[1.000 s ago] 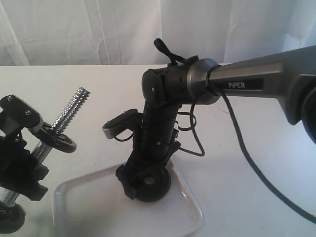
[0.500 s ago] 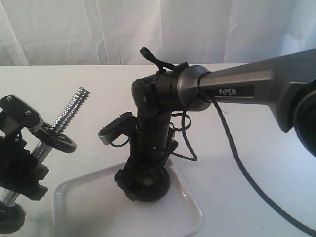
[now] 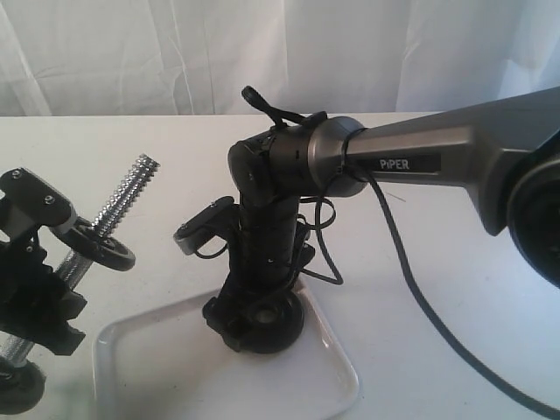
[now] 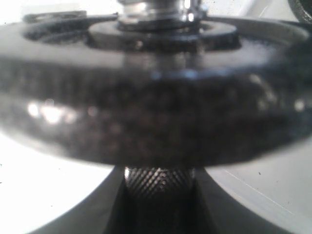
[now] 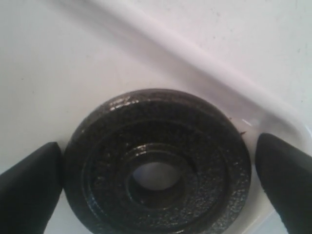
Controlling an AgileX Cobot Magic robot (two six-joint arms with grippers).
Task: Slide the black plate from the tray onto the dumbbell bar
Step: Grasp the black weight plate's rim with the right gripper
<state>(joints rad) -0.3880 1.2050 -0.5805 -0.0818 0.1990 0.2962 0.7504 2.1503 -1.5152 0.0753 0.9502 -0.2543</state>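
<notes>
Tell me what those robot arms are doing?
They're loading a dumbbell. The left gripper holds the shiny bar tilted up, with two discs already on it. The right gripper is down in the white tray, its open fingers on either side of the black plate lying flat there. It hasn't grabbed it yet.

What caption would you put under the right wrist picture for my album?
The open right claw straddles the black plate, which lies flat beside the rim of the white tray.
</notes>
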